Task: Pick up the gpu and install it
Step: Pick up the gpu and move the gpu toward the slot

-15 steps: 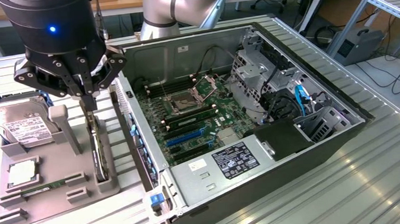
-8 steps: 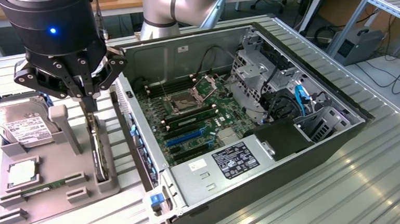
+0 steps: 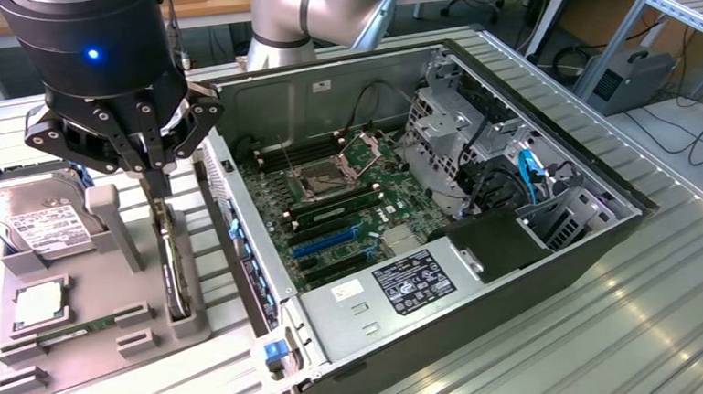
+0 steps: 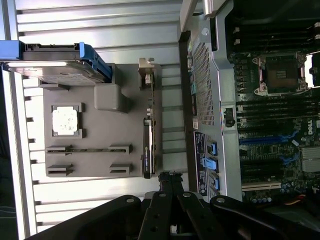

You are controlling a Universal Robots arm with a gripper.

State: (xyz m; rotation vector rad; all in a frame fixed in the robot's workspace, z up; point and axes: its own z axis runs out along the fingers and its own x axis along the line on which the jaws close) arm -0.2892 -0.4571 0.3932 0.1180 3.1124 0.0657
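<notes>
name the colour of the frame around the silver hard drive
Blue; the plastic frame around the silver boxy hard drive shows best in the wrist view.

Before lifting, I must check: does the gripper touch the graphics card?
Cannot tell. In the exterior view the gripper ends right at the graphics card; no contact or gap shows plainly.

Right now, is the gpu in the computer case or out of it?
Out: the gpu stands on edge in a slot of the grey holder, beside the open case.
</notes>
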